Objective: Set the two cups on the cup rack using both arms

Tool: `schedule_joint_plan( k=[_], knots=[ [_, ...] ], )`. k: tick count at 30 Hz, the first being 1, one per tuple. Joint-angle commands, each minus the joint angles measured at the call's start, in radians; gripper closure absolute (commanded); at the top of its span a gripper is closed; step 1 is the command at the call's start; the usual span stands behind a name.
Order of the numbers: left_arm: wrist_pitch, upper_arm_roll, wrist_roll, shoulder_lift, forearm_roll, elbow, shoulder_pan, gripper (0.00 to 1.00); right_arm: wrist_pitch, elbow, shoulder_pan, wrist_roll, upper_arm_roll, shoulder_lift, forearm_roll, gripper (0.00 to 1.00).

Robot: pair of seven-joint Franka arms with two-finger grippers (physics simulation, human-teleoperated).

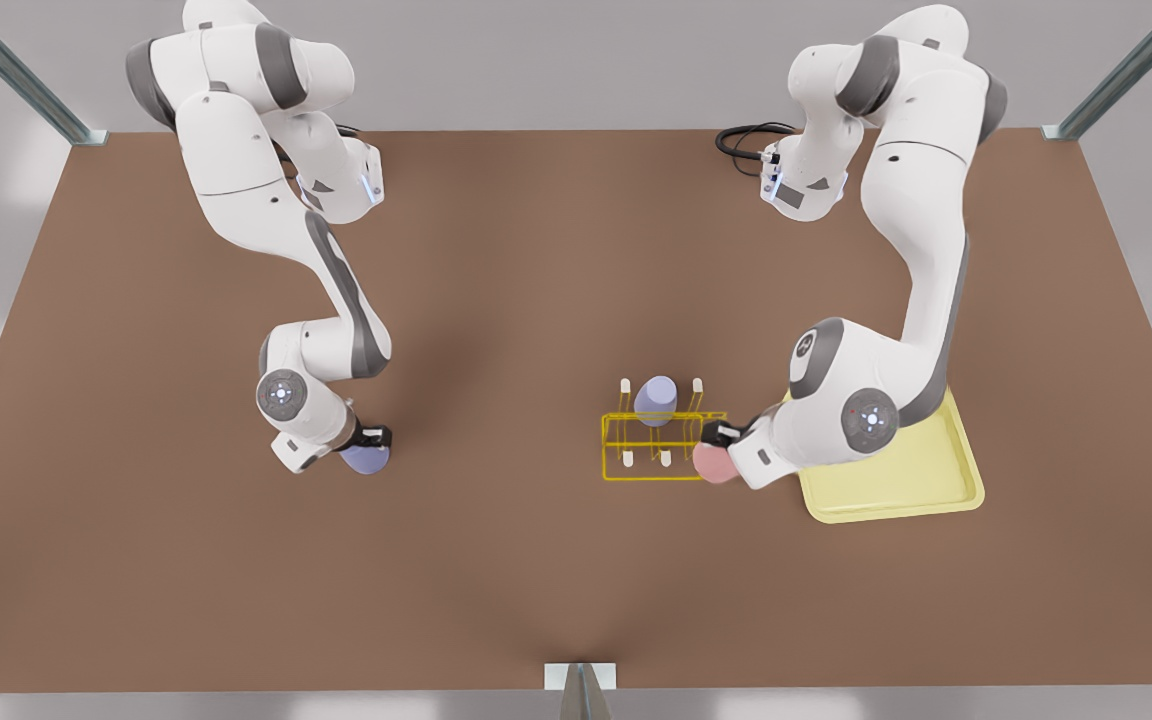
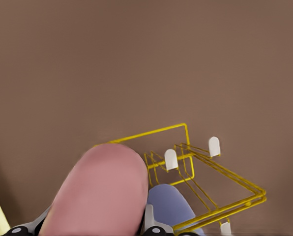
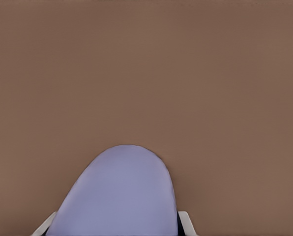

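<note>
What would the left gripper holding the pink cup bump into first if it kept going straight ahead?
Probably the cup rack. The left gripper carries the pink cup right at the rack's edge, pointing across it, with a lavender cup already on a peg. Depth is hard to judge.

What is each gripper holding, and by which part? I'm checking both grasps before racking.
The left gripper holds the salmon-pink cup by its sides, beside the cup rack. The right gripper holds a lavender cup by its sides.
</note>
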Motion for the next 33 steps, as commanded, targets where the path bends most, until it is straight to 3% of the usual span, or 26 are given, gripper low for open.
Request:
schedule_joint_plan(
  k=[1,4,6,11,13,16,17,18,20,25,33],
  knots=[
    [-0.045,-0.003,-0.263,0.012,-0.003,0.001,-0.009,0.18,0.0,0.006,0.0,0.013,0.0,0.002,0.0,0.14],
    [-0.03,-0.003,-0.261,0.037,0.0,-0.001,-0.012,0.18,-0.001,0.014,0.0,0.011,0.0,0.002,-0.001,0.14],
    [-0.026,-0.003,-0.261,0.043,-0.001,-0.001,-0.018,0.0,-0.004,0.02,0.005,0.011,0.001,0.0,-0.001,0.14],
    [-0.04,-0.003,-0.26,0.033,0.018,0.007,-0.015,0.0,-0.012,0.063,0.006,0.011,0.046,-0.015,0.011,0.14],
    [-0.21,0.004,-0.258,0.004,0.143,0.143,0.003,0.0,-0.012,0.097,0.008,0.011,0.098,-0.041,0.071,0.14],
    [-0.428,0.003,-0.257,0.001,0.143,0.288,0.043,0.0,-0.014,0.169,0.008,0.01,0.166,-0.058,0.144,0.13],
    [-0.398,0.036,-0.218,-0.123,0.187,0.185,0.031,0.0,-0.012,0.212,0.02,0.011,0.181,-0.041,0.164,0.13],
    [-0.178,0.115,-0.08,-0.379,0.21,-0.18,-0.008,0.0,-0.006,0.261,0.037,0.01,0.198,-0.017,0.212,0.13],
    [-0.309,0.118,-0.073,-0.381,0.195,-0.134,-0.015,0.0,0.005,0.35,0.078,0.011,0.198,0.025,0.23,0.13],
    [-0.329,0.093,-0.12,-0.332,0.16,-0.123,-0.031,0.0,0.043,0.577,0.112,0.011,0.265,0.192,0.319,0.13],
    [-0.327,0.092,-0.112,-0.31,0.155,-0.12,-0.028,0.0,0.098,0.7,0.1,0.008,0.385,0.304,0.332,0.13]
  ],
)
